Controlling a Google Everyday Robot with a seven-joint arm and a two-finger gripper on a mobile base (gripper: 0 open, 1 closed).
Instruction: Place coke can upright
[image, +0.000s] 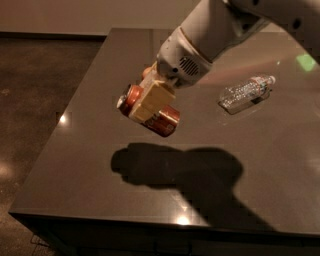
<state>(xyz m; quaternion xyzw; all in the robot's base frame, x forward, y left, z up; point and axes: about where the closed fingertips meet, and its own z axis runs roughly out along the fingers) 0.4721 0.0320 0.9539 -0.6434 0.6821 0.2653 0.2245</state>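
The coke can (162, 119) is a red can with silver ends. It hangs in the air above the dark table (75, 165), tilted, with one end facing up-left. My gripper (150, 102) is shut on the coke can around its middle, with a cream finger pad (151, 99) across its side. The white arm comes in from the upper right. The can's shadow falls on the table below it.
A clear plastic bottle (246, 93) lies on its side on the table to the right. A small red round thing (146, 72) peeks out behind the gripper. The table's left and front edges drop to a dark floor.
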